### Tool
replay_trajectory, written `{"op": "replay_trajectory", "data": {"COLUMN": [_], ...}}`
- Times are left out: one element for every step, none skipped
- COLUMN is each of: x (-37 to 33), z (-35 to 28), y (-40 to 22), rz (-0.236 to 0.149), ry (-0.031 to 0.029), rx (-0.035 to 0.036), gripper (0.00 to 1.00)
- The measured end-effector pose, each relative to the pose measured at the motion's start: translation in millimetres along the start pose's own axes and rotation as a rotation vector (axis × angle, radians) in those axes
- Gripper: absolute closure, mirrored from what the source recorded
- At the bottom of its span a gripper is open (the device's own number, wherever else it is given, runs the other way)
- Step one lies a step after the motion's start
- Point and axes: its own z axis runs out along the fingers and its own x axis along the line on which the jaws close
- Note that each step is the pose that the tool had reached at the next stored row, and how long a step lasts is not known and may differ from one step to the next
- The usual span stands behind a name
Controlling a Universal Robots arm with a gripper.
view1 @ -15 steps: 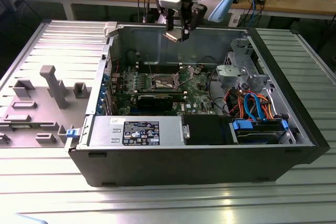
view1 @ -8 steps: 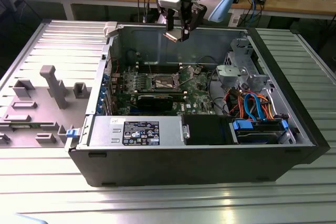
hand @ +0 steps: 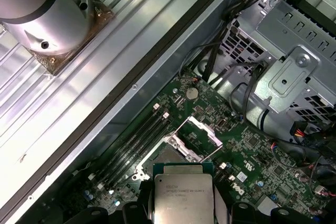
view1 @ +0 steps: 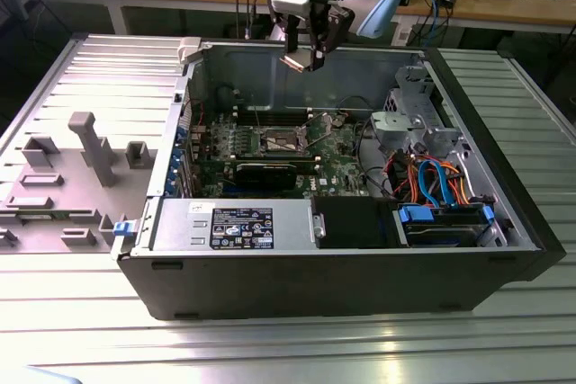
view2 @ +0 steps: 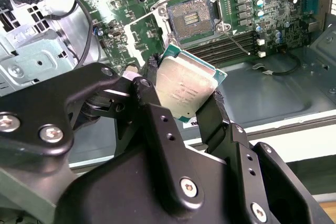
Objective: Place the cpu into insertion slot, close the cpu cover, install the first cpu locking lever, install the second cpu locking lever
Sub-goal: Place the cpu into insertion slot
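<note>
The gripper is clamped on the cpu, with its two black fingers pressing opposite edges of the chip and the silvery top facing the cameras in both wrist views. In the exterior view the gripper hangs above the rear of the open computer case, well clear of the green motherboard, and the pale shape at its tip is probably the chip. Below, the insertion slot lies with its contacts exposed, and the cpu cover stands swung up beside it.
</note>
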Motion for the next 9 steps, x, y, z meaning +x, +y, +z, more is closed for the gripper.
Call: {"op": "replay_trajectory", "data": {"x": [0.0,0.0,0.0,0.0,0.0,0.0,0.0,0.0,0.0], "z": [0.0,0.0,0.0,0.1,0.3,0.5,0.6,0.7,0.7], "y": [0.0,0.0,0.0,0.0,0.0,-0.1,-0.1,-0.1,-0.1], "rz": [0.004,0.011,0.017,0.031,0.047,0.072,0.093,0.099,0.1], "ry": [-0.0004,-0.001,-0.0015,-0.0028,-0.0041,-0.0064,-0.0083,-0.0088,-0.0089], "rx": [0.0,-0.0002,-0.0003,-0.0006,-0.0008,-0.0014,-0.0016,-0.0018,-0.0018], "gripper": [0.45,0.45,0.45,0.45,0.45,0.45,0.45,0.45,0.45]}}
